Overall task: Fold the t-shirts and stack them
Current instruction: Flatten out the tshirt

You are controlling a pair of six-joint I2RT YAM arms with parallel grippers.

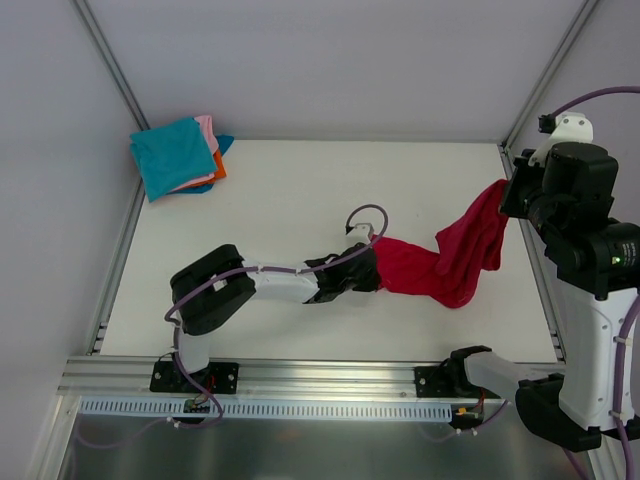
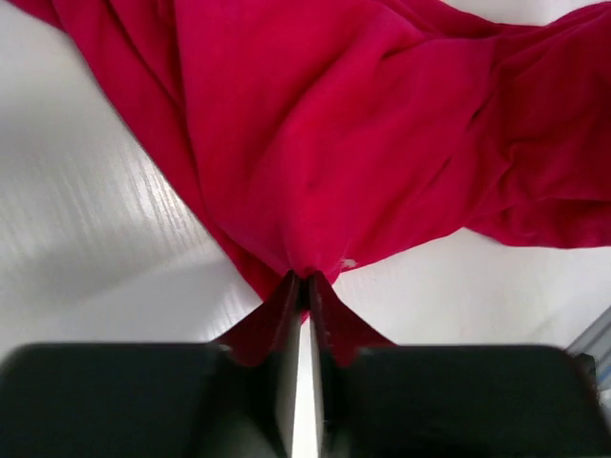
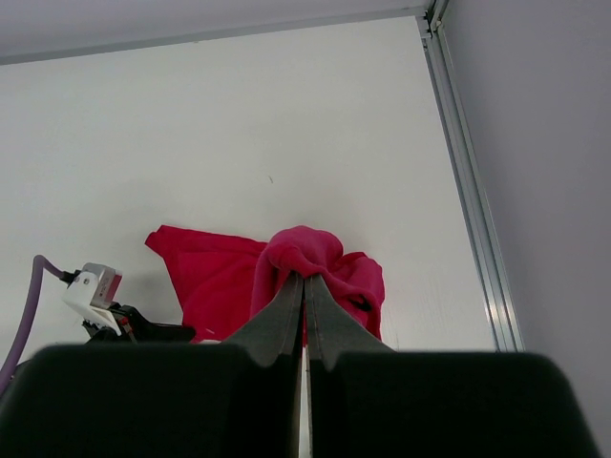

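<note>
The white table [image 1: 300, 200] is the biggest thing here. Most of it is bare. On it lies the big red t-shirt [image 1: 440, 265], on the right side of the table. It is bunched up and stretched between the two arms. One end sits low near the middle of the table, and the other end is lifted up high by the right edge.

In the far left corner is a small stack of folded t-shirts [image 1: 178, 157]. A teal one is on top, with pink, orange and blue edges peeking out under it.

The left gripper [image 2: 307, 281] is pinched tight on one end of the red shirt, low by the table. The right gripper [image 3: 305, 279] is pinched tight on the other end, and the cloth hangs down from it in a lump.

I think the robot is at the step of opening up the red shirt so it can be folded. It is not flat yet. Next, the two arms likely need to pull apart gently and lay the shirt down smooth, without letting go too soon.
</note>
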